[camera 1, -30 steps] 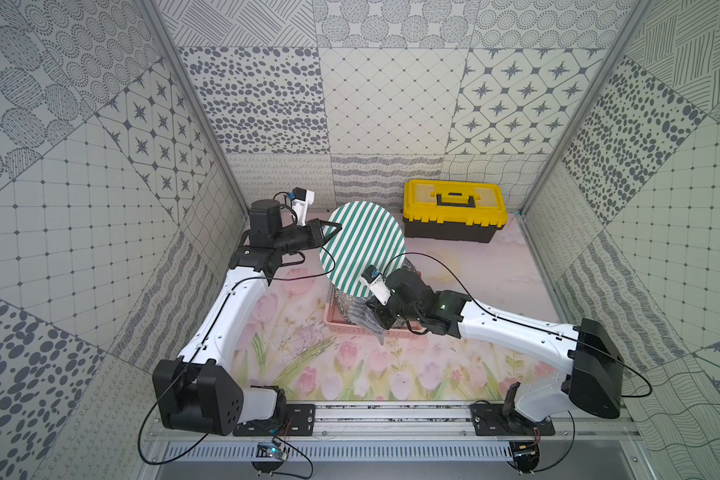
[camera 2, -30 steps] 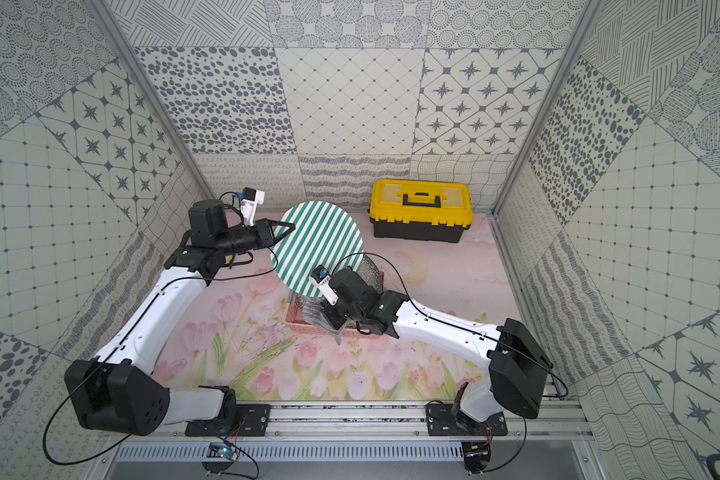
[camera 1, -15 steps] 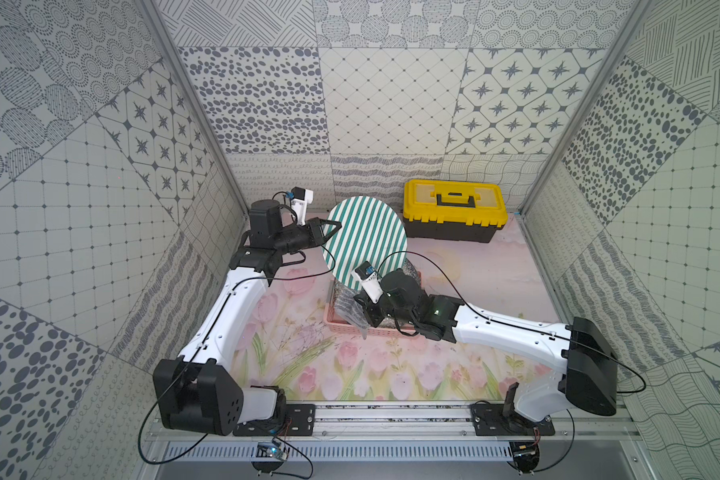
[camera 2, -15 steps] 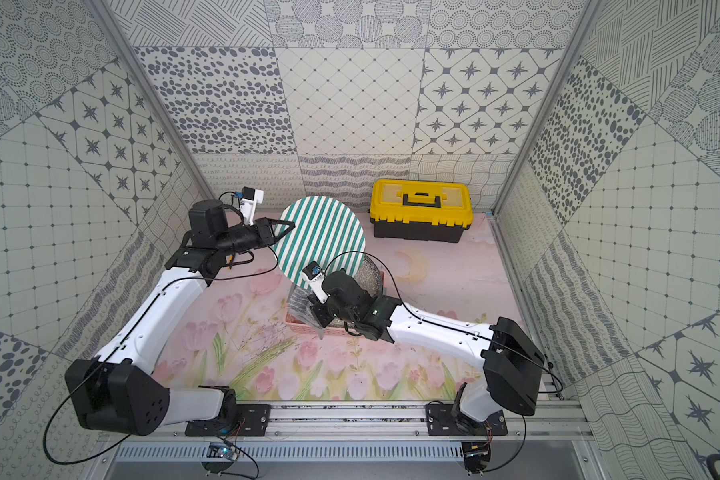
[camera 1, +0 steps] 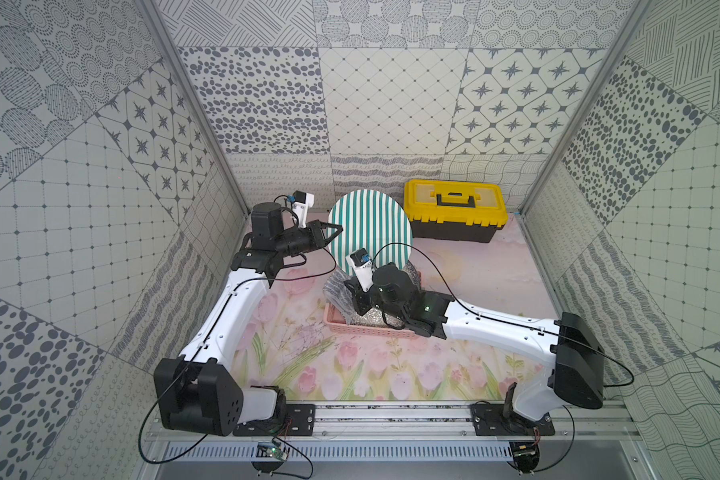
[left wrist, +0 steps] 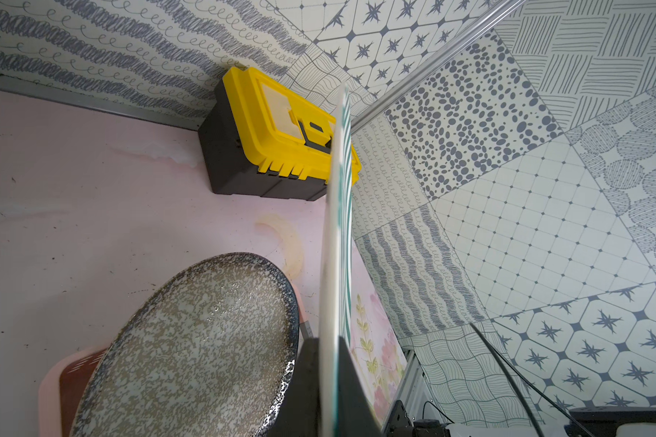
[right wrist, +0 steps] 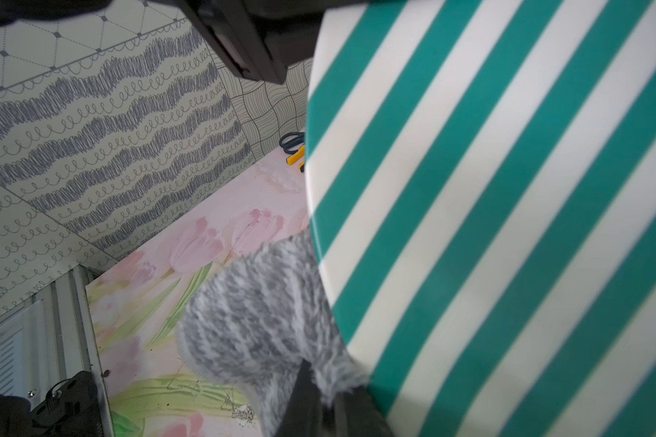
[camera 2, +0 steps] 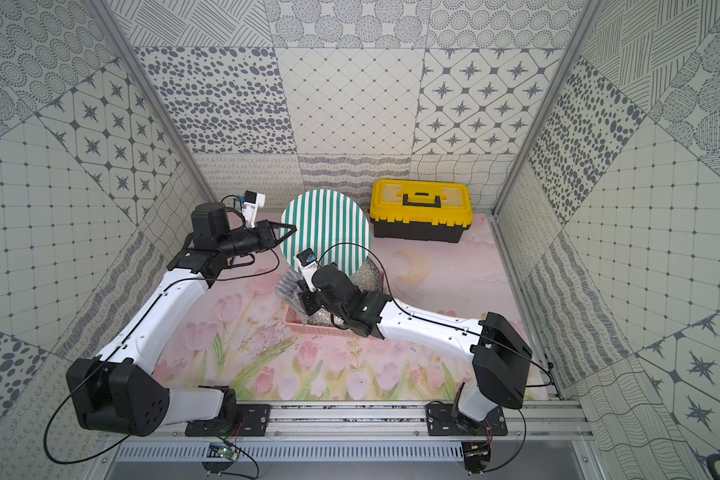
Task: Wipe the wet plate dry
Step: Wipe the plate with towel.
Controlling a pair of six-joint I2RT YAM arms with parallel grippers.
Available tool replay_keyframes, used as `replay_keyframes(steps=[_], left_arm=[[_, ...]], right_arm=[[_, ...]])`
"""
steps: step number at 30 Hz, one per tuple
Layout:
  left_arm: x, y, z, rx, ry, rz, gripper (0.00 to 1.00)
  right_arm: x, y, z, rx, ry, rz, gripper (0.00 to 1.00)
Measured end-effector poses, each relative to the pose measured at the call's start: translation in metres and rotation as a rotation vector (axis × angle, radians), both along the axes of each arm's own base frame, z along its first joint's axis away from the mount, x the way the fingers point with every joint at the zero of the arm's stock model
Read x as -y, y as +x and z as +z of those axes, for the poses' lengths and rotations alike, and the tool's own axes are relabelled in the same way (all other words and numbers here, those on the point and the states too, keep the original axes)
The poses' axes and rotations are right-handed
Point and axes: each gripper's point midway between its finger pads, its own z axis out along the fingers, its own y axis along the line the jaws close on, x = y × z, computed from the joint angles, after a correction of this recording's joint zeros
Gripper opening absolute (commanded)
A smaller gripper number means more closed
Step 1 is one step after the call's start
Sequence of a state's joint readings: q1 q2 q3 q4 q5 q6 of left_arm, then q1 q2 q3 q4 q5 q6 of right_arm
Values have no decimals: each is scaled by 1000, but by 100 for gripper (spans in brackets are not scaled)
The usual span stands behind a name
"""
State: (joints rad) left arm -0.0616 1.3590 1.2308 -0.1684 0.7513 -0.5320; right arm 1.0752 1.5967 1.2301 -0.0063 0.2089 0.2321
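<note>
Round green-and-white striped plate (camera 1: 371,232) stands on edge just above the centre of both top views. Its rim is pinched between the closed jaws of the left gripper (camera 1: 334,229). The right gripper (right wrist: 322,405) is clamped on a fuzzy grey cloth (right wrist: 258,314) at the plate's lower edge, over a pink plastic basket (camera 1: 352,328).

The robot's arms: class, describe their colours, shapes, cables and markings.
The left arm and right arm have white links, black joints and bulky black shoulder housings. Black cables loop along each. Each wrist carries a small white camera; a green light glows on the right forearm.
</note>
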Motion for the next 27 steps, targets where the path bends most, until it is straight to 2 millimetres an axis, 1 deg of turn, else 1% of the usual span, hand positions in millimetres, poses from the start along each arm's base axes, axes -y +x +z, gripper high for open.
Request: replay_keyframes(steps=[6,16,22,25,27], left_arm=[[1,-2,-4,-20,-6,-6,0],[1,-6,-6,-35,-7,-10,0],[2,-9,-8,-51,-7,-20,0],[3,-13,-11,-66,-4,-32,0],[3,-14,-13,-75,-1,-39,0]], right_arm=[[-10,5,10,25,30,-13,0],[-20,10,26,55,69,-22,0],[-24,7,32,57,95,8,0],[-21,2,41,56,119,39,0],[-12,-3,52,60,141,52,0]])
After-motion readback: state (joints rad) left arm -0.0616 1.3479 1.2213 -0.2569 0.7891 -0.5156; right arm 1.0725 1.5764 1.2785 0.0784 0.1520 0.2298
